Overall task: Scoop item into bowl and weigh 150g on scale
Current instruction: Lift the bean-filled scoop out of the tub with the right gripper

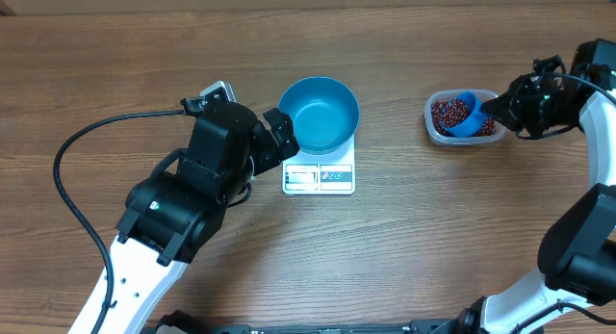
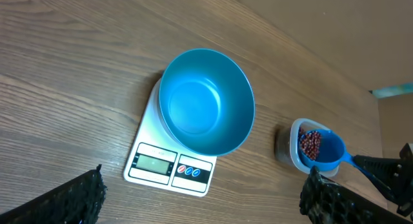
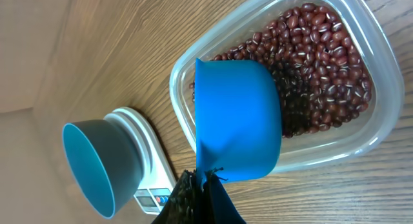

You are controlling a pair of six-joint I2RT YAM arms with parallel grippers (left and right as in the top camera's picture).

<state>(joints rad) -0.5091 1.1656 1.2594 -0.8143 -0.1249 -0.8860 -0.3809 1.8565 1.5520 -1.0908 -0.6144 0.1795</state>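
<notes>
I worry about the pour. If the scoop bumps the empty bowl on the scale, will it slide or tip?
Probably it slides: the bowl is empty, so likely light, and the scale top looks smooth. Tipping seems possible too: its base looks narrower than its rim, and it overhangs the scale.

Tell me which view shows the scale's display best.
Left wrist: the scale lies close, its display window unobstructed below the bowl. Overhead shows it small, without detail. Right wrist shows the display small and at an angle.
</notes>
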